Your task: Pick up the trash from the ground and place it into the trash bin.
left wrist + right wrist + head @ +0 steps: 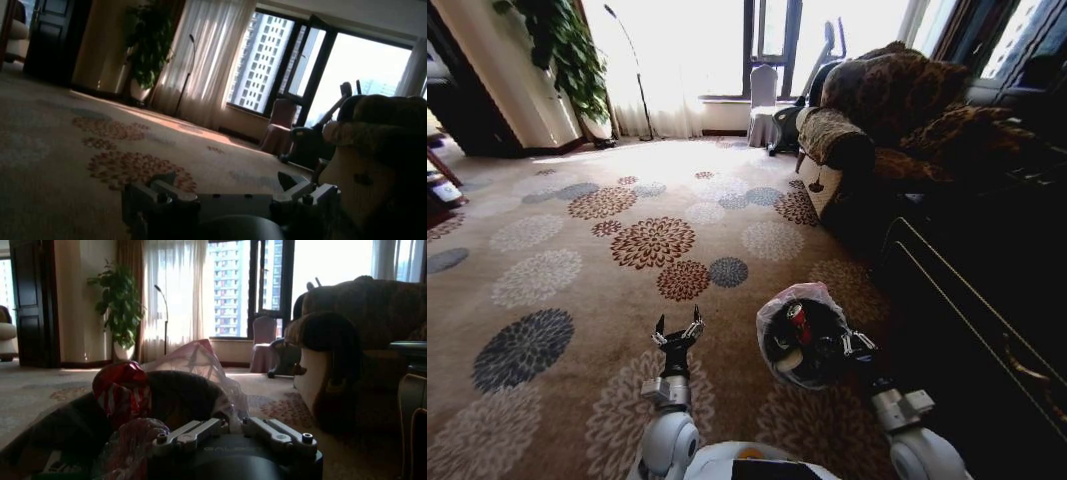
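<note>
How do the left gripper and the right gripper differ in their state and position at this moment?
The left gripper is open and holds nothing, while the right gripper is shut on the rim of the trash bin. The left gripper hangs over bare carpet, apart from the bin; the right gripper touches the bin, which contains trash. Both are low over the carpet, in front of the robot.

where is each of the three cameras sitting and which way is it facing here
Head view: on the robot's head, looking forward and down over the patterned carpet; both arms show, left gripper open and empty, right gripper at the rim of the trash bin.
Left wrist view: low on the left arm, looking across the floor to the windows; the left gripper shows.
Right wrist view: on the right arm, right gripper closed against the lined trash bin.
Shared: sofa, floor lamp, potted plant.
</note>
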You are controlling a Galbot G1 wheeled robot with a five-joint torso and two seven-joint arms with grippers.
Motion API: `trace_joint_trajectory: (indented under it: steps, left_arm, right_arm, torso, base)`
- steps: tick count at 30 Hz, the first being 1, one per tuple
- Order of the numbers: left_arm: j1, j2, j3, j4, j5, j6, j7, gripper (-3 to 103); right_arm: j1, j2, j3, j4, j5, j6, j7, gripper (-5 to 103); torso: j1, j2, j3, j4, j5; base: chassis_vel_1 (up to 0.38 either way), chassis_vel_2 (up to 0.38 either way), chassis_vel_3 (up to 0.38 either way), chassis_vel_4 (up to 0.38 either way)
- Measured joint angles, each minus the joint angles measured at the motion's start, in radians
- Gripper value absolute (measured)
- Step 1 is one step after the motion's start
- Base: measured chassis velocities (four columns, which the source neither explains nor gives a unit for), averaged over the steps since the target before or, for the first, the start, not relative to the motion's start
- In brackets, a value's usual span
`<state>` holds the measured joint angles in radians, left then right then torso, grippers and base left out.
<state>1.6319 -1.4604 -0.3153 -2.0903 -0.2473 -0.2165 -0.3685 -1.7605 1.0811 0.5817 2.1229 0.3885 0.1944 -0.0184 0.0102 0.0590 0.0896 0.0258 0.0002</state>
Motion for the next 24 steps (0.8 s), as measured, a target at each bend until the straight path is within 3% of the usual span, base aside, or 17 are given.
trace_joint_trajectory:
  steps: [9, 11, 18, 24]
  left_arm:
    - [0.002, -0.002, 0.006, 0.011, 0.002, -0.012, 0.001, 100]
    - [0.003, 0.0, 0.007, 0.019, 0.002, -0.016, 0.002, 100]
    - [0.004, 0.023, 0.002, 0.02, -0.005, -0.008, 0.002, 100]
    - [-0.026, 0.026, 0.005, 0.047, -0.012, -0.003, 0.003, 100]
  right_arm:
    - [-0.035, 0.052, 0.065, -0.021, 0.021, -0.058, 0.0, 0]
    - [-0.072, 0.075, 0.13, -0.041, 0.069, -0.063, 0.0, 0]
    - [-0.259, 0.124, 0.36, -0.06, 0.169, -0.02, 0.001, 0]
    - [-0.414, 0.213, 0.418, -0.063, 0.198, 0.017, 0.001, 0]
  torso:
    - [0.001, 0.0, 0.0, 0.0004, 0.0003]
    - [0.001, 0.0, 0.001, 0.0004, 0.0002]
    - [0.0, 0.0, 0.0, -0.0003, -0.0007]
    - [0.0, 0.0, 0.0, -0.0005, 0.0]
  base:
    - [0.074, -0.076, -0.058, 0.066]
    - [-0.045, 0.054, 0.054, -0.008]
    - [0.0, 0.0, 0.0, 0.0]
    - [0.0, 0.0, 0.0, 0.0]
